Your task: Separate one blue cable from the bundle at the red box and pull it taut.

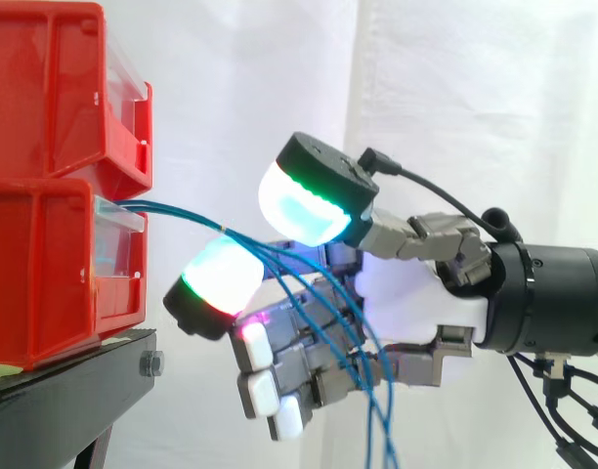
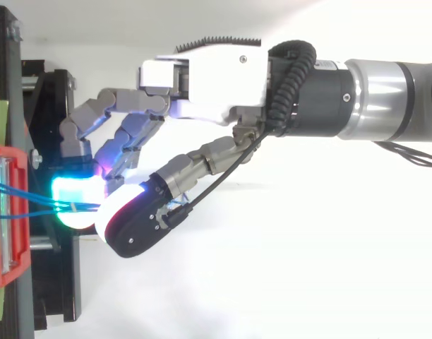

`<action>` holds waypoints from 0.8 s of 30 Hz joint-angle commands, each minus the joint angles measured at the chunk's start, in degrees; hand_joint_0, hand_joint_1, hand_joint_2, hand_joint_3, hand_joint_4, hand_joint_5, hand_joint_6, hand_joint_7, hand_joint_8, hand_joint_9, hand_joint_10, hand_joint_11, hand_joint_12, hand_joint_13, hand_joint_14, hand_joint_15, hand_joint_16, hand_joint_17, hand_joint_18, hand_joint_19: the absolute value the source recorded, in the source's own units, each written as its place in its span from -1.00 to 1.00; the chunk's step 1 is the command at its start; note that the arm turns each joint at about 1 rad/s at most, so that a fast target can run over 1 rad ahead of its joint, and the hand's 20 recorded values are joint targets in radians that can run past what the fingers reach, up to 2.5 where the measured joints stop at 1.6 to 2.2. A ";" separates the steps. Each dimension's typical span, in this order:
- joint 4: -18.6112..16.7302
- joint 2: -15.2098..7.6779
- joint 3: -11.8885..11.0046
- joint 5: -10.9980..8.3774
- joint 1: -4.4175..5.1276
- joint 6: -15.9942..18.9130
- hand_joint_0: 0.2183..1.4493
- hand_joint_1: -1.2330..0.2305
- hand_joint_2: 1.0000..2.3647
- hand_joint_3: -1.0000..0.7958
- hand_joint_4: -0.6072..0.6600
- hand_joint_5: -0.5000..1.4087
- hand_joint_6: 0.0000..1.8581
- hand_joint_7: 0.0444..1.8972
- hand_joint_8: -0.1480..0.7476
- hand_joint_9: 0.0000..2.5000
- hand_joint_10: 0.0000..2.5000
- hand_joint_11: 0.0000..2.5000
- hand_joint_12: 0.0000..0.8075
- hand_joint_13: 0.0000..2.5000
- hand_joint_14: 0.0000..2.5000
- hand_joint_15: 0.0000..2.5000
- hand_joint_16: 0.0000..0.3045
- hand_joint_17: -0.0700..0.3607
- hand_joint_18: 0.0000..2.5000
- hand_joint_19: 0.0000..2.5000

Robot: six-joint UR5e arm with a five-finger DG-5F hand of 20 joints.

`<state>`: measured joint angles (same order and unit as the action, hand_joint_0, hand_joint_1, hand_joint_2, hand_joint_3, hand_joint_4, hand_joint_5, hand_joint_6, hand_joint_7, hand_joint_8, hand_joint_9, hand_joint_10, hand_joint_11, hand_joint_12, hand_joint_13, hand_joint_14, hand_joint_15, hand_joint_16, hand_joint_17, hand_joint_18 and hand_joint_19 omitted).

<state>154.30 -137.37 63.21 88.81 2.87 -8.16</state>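
Several thin blue cables (image 1: 182,215) come out of the front of the lower red bin (image 1: 35,283) and run right, then fan out and drop past the hand. They lie close together where they leave the bin (image 2: 25,203). The hand (image 1: 416,293) reaches in from the right with its palm (image 2: 209,78) facing the side camera. Two large glowing pads, one above (image 1: 309,200) and one below (image 1: 216,283), bracket the cables. A gap shows between them, and they do not clamp any cable. The other fingers (image 1: 279,371) curl downward behind the hanging cables.
A second red bin (image 1: 45,88) is stacked on the lower one. Both rest on a black stand (image 1: 64,401) with a bolt at its front corner. A white curtain hangs behind. The arm fills the right side.
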 commanded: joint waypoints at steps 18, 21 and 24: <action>-0.32 0.00 0.60 -0.04 0.12 0.08 -0.36 -0.26 -0.98 -0.25 0.16 -0.68 -0.14 0.01 0.00 -0.33 -0.98 -0.29 -0.02 -0.28 -0.98 -0.43 -0.65 -0.12 -0.42 -0.36; -0.32 0.00 0.60 -0.04 0.21 0.08 -0.35 -0.26 -0.98 -0.26 0.17 -0.69 -0.13 0.00 0.00 -0.33 -0.98 -0.29 -0.02 -0.28 -0.98 -0.43 -0.65 -0.12 -0.42 -0.37; -0.41 0.00 0.60 -0.04 0.29 -0.01 -0.36 -0.26 -0.99 -0.31 0.17 -0.69 -0.13 -0.01 0.00 -0.33 -0.98 -0.29 -0.01 -0.27 -0.98 -0.43 -0.65 -0.12 -0.41 -0.36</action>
<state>153.96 -137.37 63.84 88.77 3.08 -8.10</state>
